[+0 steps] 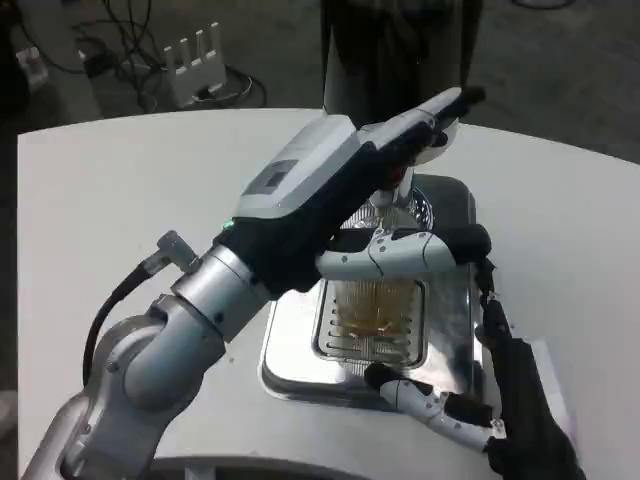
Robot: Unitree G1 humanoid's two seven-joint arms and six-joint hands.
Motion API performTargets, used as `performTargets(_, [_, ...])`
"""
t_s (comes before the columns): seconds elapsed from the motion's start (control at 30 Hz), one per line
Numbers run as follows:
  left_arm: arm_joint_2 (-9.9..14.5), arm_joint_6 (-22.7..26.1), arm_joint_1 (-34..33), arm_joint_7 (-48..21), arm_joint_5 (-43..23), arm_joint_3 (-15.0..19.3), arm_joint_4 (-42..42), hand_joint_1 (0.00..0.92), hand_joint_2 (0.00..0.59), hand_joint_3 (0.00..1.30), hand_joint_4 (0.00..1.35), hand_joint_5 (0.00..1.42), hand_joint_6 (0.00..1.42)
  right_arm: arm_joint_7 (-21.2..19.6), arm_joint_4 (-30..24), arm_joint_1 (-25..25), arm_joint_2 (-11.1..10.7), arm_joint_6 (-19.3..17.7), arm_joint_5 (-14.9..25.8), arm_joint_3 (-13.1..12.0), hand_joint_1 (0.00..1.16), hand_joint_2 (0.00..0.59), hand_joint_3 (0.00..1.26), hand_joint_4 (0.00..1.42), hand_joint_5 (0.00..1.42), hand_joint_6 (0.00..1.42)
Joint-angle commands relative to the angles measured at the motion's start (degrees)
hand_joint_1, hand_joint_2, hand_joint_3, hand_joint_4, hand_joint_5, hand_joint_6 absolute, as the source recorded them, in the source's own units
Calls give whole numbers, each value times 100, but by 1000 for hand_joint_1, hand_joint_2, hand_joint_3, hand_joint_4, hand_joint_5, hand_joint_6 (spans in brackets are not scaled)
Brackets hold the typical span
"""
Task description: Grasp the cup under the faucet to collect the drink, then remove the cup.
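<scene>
On the white table (120, 200), a steel drip tray (290, 360) sits in front of the dark dispenser (400, 50), and on its grate stands the clear cup (378, 305), upright and holding amber drink. The left hand (340, 195) reaches over it from the left toward the faucet, fingers outstretched; whether it presses anything I cannot tell. The right hand (470, 390), nearer to the cup and empty with fingers spread, lies just near-right of it, so the cup is up and left from that hand.

Head camera looks steeply down, close over the white table (120, 200) (single view).
</scene>
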Motion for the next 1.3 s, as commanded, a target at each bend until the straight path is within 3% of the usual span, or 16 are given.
performTargets(0.03, [19,46,64,-154,136,-186,206,0,94,99,93,208,157,-143,326,-401,144,64,144,-60,851,132,10,0,23,88])
performTargets(0.17, [35,37,12,-148,127,-183,251,0,94,99,91,208,157,-146,589,-751,73,119,195,-111,854,137,21,19,37,96])
performTargets(0.5, [56,7,-111,-135,164,-190,378,0,94,95,89,208,156,-270,1163,-1299,171,184,246,6,865,141,53,69,82,136])
performTargets(0.8, [139,12,-175,-138,157,-147,395,0,96,98,93,208,156,-612,1591,-1733,175,148,230,-108,872,142,72,84,105,151])
performTargets(1.3, [243,-153,-316,-41,497,-290,505,0,96,99,98,208,156,-859,1846,-1958,335,198,264,-30,861,140,83,99,128,175])
